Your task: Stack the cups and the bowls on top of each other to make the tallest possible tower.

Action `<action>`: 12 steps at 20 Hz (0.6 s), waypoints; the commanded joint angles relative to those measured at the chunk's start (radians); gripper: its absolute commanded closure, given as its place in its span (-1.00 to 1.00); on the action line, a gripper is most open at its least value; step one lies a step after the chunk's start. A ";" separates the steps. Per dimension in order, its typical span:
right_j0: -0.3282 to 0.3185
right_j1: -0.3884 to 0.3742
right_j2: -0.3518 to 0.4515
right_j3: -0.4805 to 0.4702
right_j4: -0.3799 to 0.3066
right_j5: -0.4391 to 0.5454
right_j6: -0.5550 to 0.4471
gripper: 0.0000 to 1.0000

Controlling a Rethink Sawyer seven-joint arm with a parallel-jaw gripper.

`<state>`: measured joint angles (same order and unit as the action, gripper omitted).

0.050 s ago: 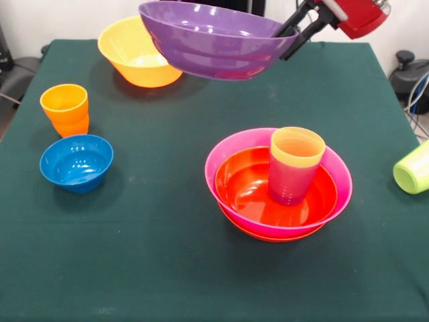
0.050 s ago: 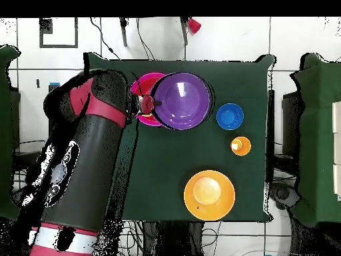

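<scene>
Your gripper (image 1: 295, 30) comes in at the upper right of the front view with its black fingers clamped on the rim of the purple bowl (image 1: 214, 40), which hangs in the air, tilted, well above the green table (image 1: 154, 248). In the overhead view that bowl (image 2: 182, 101) covers most of the pile beneath it at upper centre.

You can see the tower (image 1: 278, 184) right of centre in the front view: a pink bowl (image 1: 228, 151) resting on a red-orange bowl whose edge peeks out below, a second red-orange bowl (image 1: 248, 191) nested inside the pink one, and a pink cup (image 1: 289, 181) standing upright in it with a yellow cup (image 1: 297, 146) pushed into its mouth.

The large yellow-orange bowl (image 1: 137, 57) sits at the upper left, partly behind the lifted bowl. At the left edge, an orange cup (image 1: 65, 109) stands just behind the small blue bowl (image 1: 76, 162). A lime green cup (image 1: 415, 168) lies on its side at the right edge.
</scene>
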<state>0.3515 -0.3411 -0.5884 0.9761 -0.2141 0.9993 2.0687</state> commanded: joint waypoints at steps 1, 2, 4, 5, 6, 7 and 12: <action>0.017 0.051 0.010 -0.079 0.010 0.165 0.165 1.00; 0.019 0.062 -0.004 -0.109 0.001 0.213 0.131 1.00; 0.021 0.073 -0.021 -0.145 -0.011 0.275 0.073 1.00; 0.021 0.078 -0.027 -0.157 -0.014 0.294 0.057 1.00; 0.022 0.085 -0.035 -0.172 -0.019 0.312 0.043 1.00; 0.023 0.092 -0.043 -0.188 -0.025 0.331 0.030 1.00; 0.037 0.144 -0.090 -0.274 -0.052 0.393 0.029 1.00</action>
<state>0.3693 -0.2551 -0.6799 0.8339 -0.2132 1.2557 2.0687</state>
